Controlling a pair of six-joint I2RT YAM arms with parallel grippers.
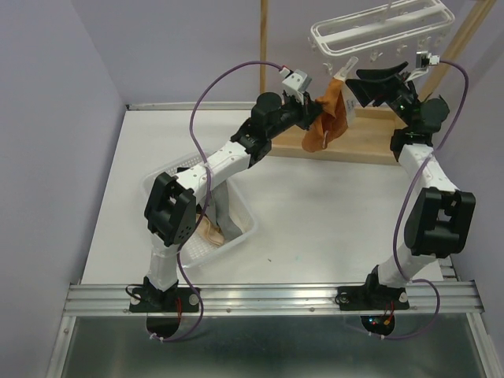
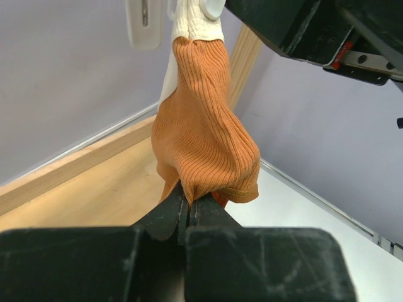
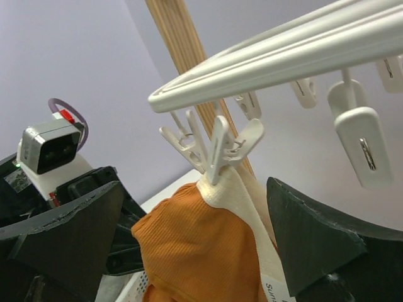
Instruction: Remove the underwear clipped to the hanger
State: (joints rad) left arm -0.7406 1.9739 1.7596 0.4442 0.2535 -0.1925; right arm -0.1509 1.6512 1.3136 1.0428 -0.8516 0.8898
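My left gripper (image 2: 189, 204) is clamped tight on the bottom fold of the orange underwear (image 2: 204, 138), which hangs at 12 o'clock above the jaws. Its cream waistband is pinched in a clip (image 3: 217, 148) under the white hanger (image 3: 283, 44). My right gripper (image 3: 195, 189) gapes wide, holding nothing, with one finger at 9 and one at 3 o'clock of that clip. From above, the hanger sits at 1 o'clock over the table (image 1: 315, 213). The basket (image 1: 250, 224) at 8 o'clock holds what looks like cream and grey cloth.

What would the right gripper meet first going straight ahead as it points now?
Probably the rust-orange underwear, just under the clip: it hangs between the open jaws of the right gripper. Depth is unclear.
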